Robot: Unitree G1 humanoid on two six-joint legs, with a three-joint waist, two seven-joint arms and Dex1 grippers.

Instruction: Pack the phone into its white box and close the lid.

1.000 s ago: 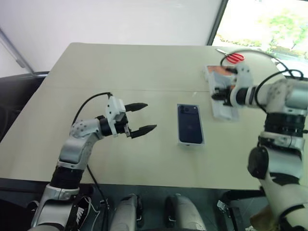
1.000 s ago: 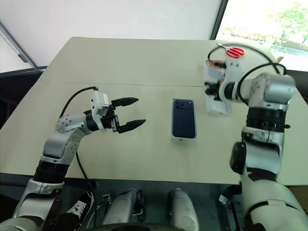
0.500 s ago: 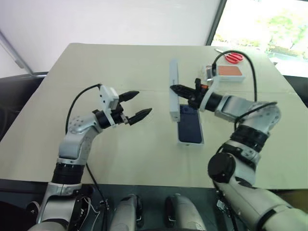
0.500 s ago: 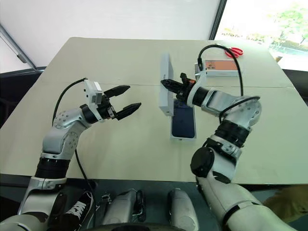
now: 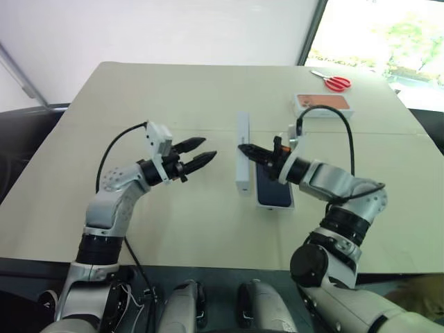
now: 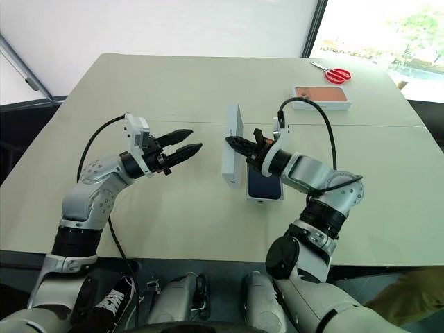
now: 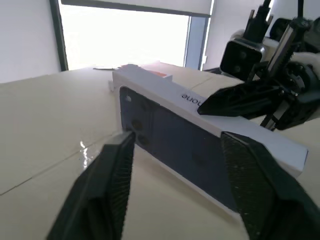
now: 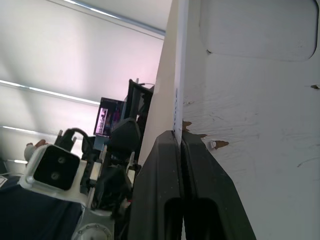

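The dark navy phone (image 5: pixel 274 191) lies flat in the white box (image 5: pixel 275 207) at the table's middle. The lid (image 5: pixel 242 173) is held upright above the table, one long edge down, just left of the box. Its dark phone picture (image 7: pixel 200 150) faces my left gripper. My right gripper (image 5: pixel 244 148) reaches over the phone from the right and is shut on the lid's upper wall, whose white inside (image 8: pixel 250 100) fills the view beside its fingers. My left gripper (image 5: pixel 208 147) hovers to the left of the lid, still fairly wide open, with nothing between its fingers.
A box with an orange phone picture (image 5: pixel 323 104) lies at the back right, with red scissors (image 5: pixel 338 83) behind it. A window runs along the table's far right side.
My right arm swung the lid from the far right to the middle and now holds it on edge above the table beside the box. My left gripper's fingers closed partway.
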